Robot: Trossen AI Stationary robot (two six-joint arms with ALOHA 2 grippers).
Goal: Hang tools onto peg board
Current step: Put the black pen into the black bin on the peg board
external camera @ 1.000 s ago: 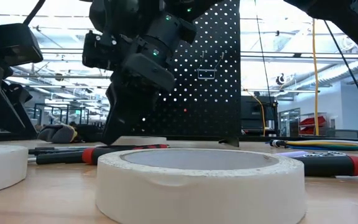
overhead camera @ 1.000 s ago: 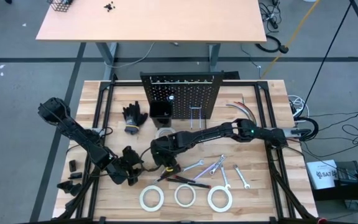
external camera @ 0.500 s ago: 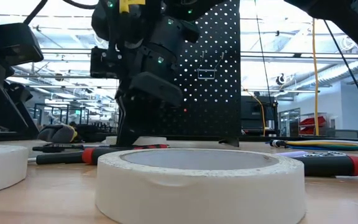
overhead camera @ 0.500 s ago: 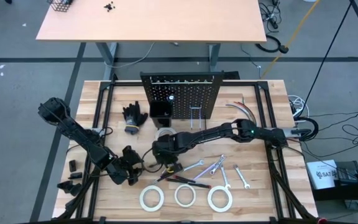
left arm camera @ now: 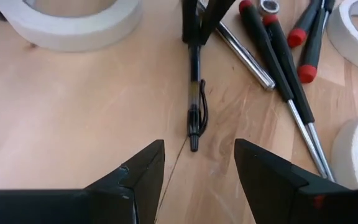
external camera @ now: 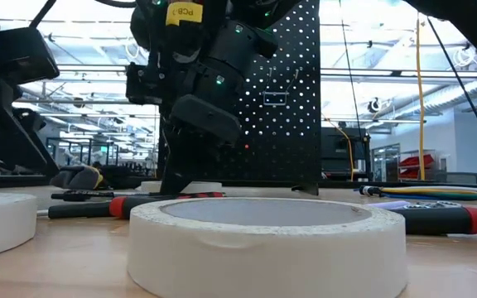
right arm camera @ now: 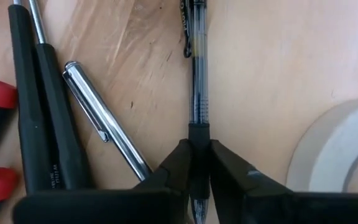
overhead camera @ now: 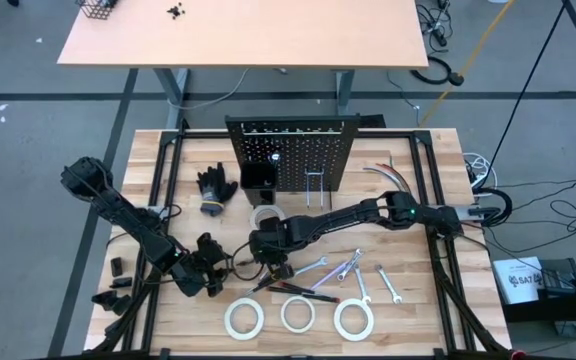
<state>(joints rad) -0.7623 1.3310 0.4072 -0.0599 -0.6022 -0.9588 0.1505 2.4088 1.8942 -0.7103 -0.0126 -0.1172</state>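
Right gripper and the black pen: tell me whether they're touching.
Touching. The right wrist view shows the right gripper with its fingers pressed on both sides of the black pen, no gap visible.

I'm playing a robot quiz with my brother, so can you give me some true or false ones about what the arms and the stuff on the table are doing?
1. The right gripper is pinching a black pen. True.
2. The left gripper is holding a tape roll. False: its fingers are open with nothing between them, pointed at the pen lying on the table.
3. Three white tape rolls lie in a row near the table's front edge. True.
4. The pen is already hanging on the peg board. False: it lies flat on the wooden table.
5. A silver pen lies beside the black one. True.
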